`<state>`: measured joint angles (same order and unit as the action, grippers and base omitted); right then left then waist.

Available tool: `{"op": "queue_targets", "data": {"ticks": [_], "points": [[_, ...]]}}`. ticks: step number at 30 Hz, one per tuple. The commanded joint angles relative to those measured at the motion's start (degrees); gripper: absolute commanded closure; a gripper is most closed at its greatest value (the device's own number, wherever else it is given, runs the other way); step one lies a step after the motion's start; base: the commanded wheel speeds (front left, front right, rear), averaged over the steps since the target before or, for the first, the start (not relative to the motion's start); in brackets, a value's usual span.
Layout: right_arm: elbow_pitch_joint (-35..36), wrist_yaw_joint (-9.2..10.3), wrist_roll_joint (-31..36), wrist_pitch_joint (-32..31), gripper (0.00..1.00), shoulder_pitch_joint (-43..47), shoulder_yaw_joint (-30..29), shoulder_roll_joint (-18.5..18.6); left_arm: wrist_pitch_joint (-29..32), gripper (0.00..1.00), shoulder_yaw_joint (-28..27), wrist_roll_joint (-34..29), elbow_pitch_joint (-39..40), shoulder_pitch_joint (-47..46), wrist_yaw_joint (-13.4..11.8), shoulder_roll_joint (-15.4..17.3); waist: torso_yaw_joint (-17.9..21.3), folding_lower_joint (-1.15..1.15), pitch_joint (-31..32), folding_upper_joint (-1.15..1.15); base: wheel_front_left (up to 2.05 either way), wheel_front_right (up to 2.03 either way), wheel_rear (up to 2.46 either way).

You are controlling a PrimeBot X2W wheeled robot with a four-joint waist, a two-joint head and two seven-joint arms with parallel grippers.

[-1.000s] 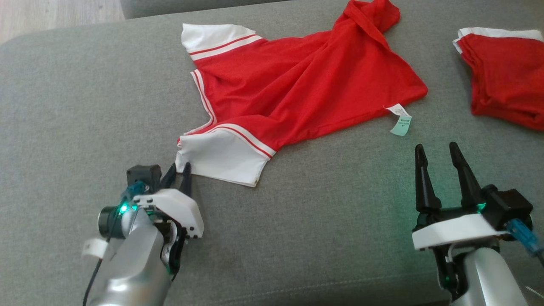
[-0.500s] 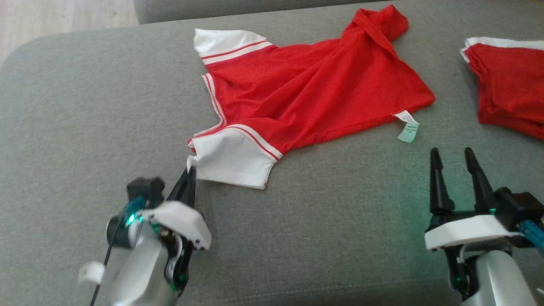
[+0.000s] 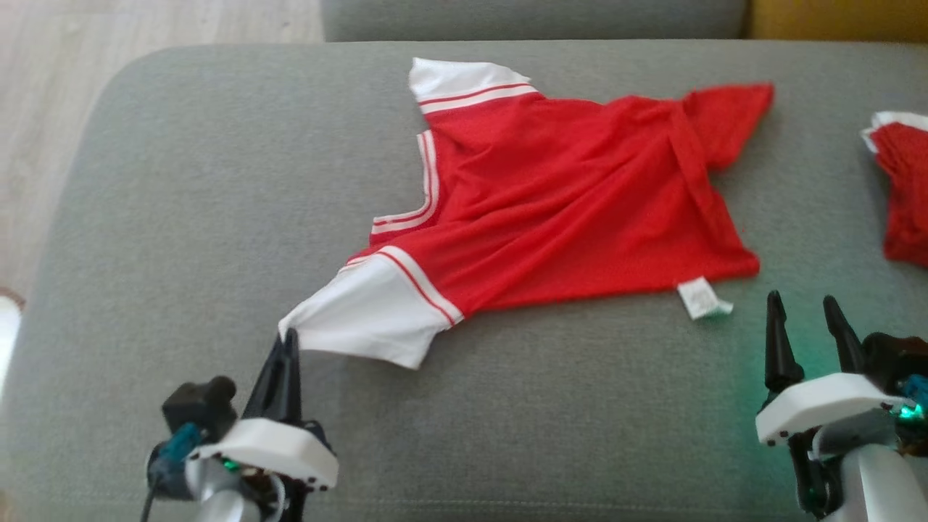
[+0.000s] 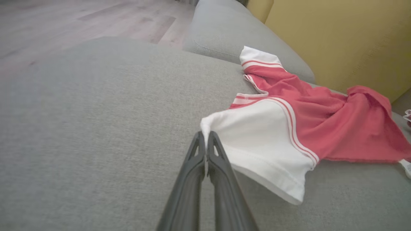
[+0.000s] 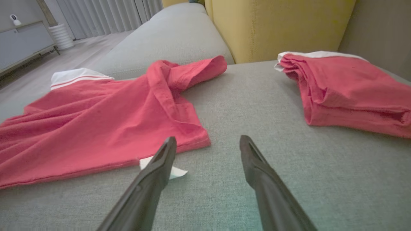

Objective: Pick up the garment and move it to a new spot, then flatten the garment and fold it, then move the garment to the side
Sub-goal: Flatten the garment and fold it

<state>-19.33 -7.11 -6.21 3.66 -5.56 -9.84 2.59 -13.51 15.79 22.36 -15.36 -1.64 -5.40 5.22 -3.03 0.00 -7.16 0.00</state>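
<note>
The garment (image 3: pixel 565 210) is a red jersey with white, red-striped sleeves, lying crumpled on the grey sofa seat (image 3: pixel 181 217). Its near white sleeve (image 3: pixel 362 319) stretches toward my left gripper (image 3: pixel 288 339), which is shut on the sleeve's corner. The left wrist view shows the same pinch: left gripper (image 4: pixel 205 138) closed on the white sleeve tip of the garment (image 4: pixel 337 128). My right gripper (image 3: pixel 803 308) stands open just right of the white care label (image 3: pixel 702 298). In the right wrist view the right gripper (image 5: pixel 208 142) holds nothing, with the garment (image 5: pixel 96 128) at its left.
A smaller folded red piece (image 3: pixel 902 188) with white trim lies at the seat's far right, also in the right wrist view as the red piece (image 5: pixel 346 89). A second grey cushion (image 3: pixel 529 18) and a yellow panel (image 5: pixel 276 25) are behind. Wood floor (image 3: pixel 43 109) lies beyond the left edge.
My left gripper closed on the white sleeve's corner and drew it toward me, stretching the sleeve out. The head camera shifted, so the whole scene sits lower and further right.
</note>
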Motion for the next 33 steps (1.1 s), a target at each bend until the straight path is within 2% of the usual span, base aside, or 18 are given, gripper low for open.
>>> {"op": "queue_targets", "data": {"ticks": [1, 9, 25, 26, 27, 28, 29, 30, 33], "points": [[0.7, -0.37, 0.8, -0.3, 0.00, -3.2, 0.9, 0.3, 0.4, 1.00, -2.7, 0.5, 3.4, -0.2, -0.8, 1.3, -1.2, 0.00, 0.1, 0.00, 0.00, 0.00, 0.00], [-8.1, -0.37, 1.0, -1.3, 0.00, -8.5, -0.1, 0.3, 2.2, 1.00, -1.6, 0.6, 7.8, 1.8, -1.7, 1.4, -3.2, 0.00, -0.4, 0.00, 0.00, 0.00, 0.00], [-27.7, -0.37, 4.7, -1.0, 0.00, -18.4, -1.1, 0.3, 2.2, 1.00, -0.6, 0.8, 8.2, 1.3, -2.0, 1.4, -3.9, 0.00, -1.9, 0.00, 0.00, 0.00, 0.00], [-28.9, -0.37, 4.6, -1.2, 0.07, -18.8, -0.9, 0.3, 2.2, 1.00, -0.6, 0.8, 8.2, 1.2, -2.0, 1.4, -3.8, 0.00, -1.9, 0.00, 0.00, 0.00, 0.00], [-30.1, -0.37, 4.3, -1.4, 0.40, -19.2, -0.6, 0.3, 2.1, 1.00, -0.6, 0.8, 8.1, 1.2, -2.0, 1.4, -3.8, 0.00, -1.9, 0.00, 0.00, 0.00, 0.00], [-31.2, -0.37, 3.9, -1.7, 0.59, -19.5, -0.2, 0.3, 2.0, 1.00, -0.6, 0.8, 8.1, 1.1, -2.0, 1.4, -3.7, 0.00, -1.9, 0.00, 0.00, 0.00, 0.00], [-32.2, -0.37, 3.5, -2.0, 0.73, -19.8, 0.1, 0.3, 2.0, 1.00, -0.6, 0.9, 8.1, 1.0, -2.0, 1.5, -3.6, 0.00, -1.9, 0.00, 0.00, 0.00, 0.00], [-33.0, -0.37, 2.7, -2.2, 1.00, -20.2, 0.6, 0.3, 1.9, 1.00, -0.5, 0.8, 8.1, 0.9, -2.0, 1.5, -3.5, 0.00, -1.9, 0.00, 0.00, 0.00, 0.00], [-34.3, -0.37, 0.5, -1.5, 1.00, -21.0, 2.1, 0.3, 1.5, 1.00, -0.5, 0.8, 8.5, 0.5, -2.1, 1.5, -3.1, 0.00, -1.7, 0.00, 0.00, 0.00, 0.00]]}}
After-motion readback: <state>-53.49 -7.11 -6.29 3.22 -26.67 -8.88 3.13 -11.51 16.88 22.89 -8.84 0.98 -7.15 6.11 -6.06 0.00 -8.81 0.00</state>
